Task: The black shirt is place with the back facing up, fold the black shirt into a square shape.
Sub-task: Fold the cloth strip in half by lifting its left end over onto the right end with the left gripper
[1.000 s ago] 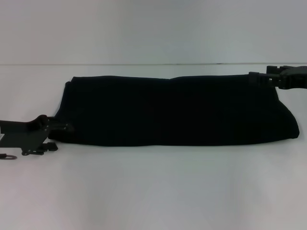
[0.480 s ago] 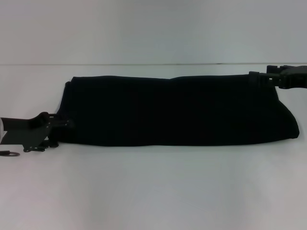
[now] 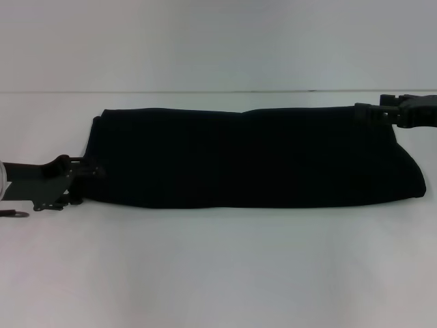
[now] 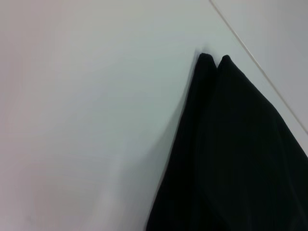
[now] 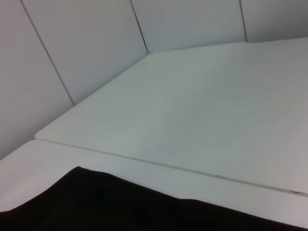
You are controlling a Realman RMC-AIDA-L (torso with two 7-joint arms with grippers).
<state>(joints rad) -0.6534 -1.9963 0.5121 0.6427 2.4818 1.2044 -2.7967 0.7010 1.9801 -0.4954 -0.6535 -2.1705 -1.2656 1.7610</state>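
The black shirt [image 3: 252, 157] lies folded into a long band across the white table [image 3: 218, 273], with no lettering showing. My left gripper [image 3: 80, 185] is open at the band's near left corner, low on the table. My right gripper [image 3: 369, 113] is at the band's far right corner, held above the cloth. The left wrist view shows the shirt's [image 4: 240, 154] two pointed corners on the table. The right wrist view shows the shirt's [image 5: 96, 202] far edge.
A seam runs across the table just behind the shirt, with more white tabletop beyond it. A small dark hook-shaped part [image 3: 13, 214] lies by the left arm at the picture's left edge. Bare white tabletop stretches in front of the shirt.
My left gripper has moved a little away from the table's front edge, along the shirt's left end. The right gripper and the shirt have stayed still.
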